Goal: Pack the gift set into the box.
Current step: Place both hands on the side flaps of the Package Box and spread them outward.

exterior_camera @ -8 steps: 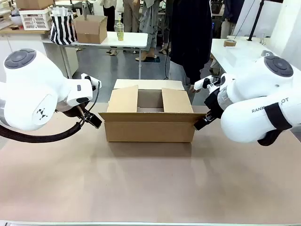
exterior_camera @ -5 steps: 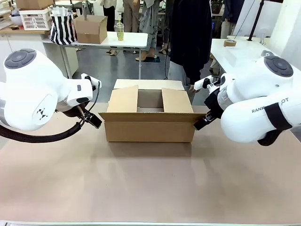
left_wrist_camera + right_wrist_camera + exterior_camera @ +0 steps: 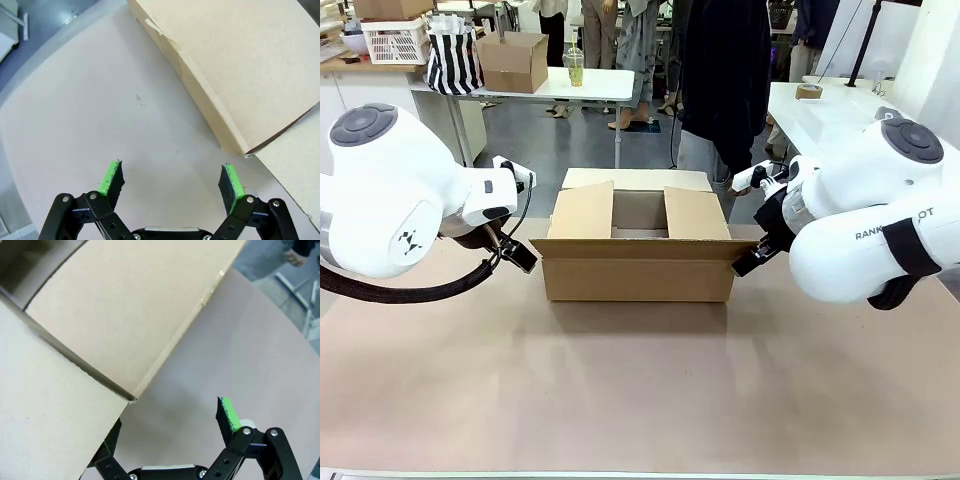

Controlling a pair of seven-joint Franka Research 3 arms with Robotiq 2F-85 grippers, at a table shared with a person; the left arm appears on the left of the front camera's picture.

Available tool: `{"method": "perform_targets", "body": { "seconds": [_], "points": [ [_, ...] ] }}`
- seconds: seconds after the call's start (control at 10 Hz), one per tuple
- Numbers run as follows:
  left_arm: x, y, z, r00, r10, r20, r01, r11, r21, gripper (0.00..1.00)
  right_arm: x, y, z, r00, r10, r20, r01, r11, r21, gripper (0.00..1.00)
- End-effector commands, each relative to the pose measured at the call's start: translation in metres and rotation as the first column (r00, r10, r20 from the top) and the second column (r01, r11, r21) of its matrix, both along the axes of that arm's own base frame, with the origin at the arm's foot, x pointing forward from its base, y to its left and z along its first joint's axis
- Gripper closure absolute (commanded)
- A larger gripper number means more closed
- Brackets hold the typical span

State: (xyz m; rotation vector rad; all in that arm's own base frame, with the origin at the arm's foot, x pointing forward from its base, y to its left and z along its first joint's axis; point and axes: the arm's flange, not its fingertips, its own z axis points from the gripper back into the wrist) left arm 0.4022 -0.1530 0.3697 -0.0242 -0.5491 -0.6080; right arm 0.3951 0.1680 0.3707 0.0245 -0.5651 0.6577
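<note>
You had the box [image 3: 638, 245] centred on the worktop [image 3: 640, 390], each gripper's fingers [image 3: 114, 176] spread wide and empty beside an end, presumably to steady it.

Brown box [image 3: 638, 268], flaps half-open, upright mid-table
</note>
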Motion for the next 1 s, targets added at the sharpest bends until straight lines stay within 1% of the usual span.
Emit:
{"method": "perform_targets", "body": {
  "seconds": [0.0,0.6,0.7,0.8,0.9],
  "points": [
    [0.0,0.001,0.0,1.0,0.002,0.0,-0.002,1.0,-0.001,0.0,0.0,0.0,0.0,1.0,0.0,0.001,0.0,1.0,0.001,0.0],
    [0.0,0.001,0.0,1.0,0.002,0.0,-0.002,1.0,-0.001,0.0,0.0,0.0,0.0,1.0,0.0,0.0,0.0,1.0,0.0,0.0],
    [0.0,0.0,0.0,1.0,0.0,0.0,0.0,1.0,0.0,0.0,-0.013,-0.011,0.003,0.975,0.099,-0.197,-0.117,0.99,-0.082,0.0],
    [-0.017,0.01,0.011,0.99,-0.011,-0.143,0.015,0.999,0.031,0.0,-0.028,-0.031,0.012,0.94,0.063,-0.336,-0.116,0.983,-0.14,0.0],
    [-0.044,0.028,0.029,0.984,-0.024,-0.175,0.035,0.998,0.057,0.0,-0.043,-0.058,0.028,0.924,0.032,-0.381,-0.07,0.994,-0.087,0.0]
  ]
}}
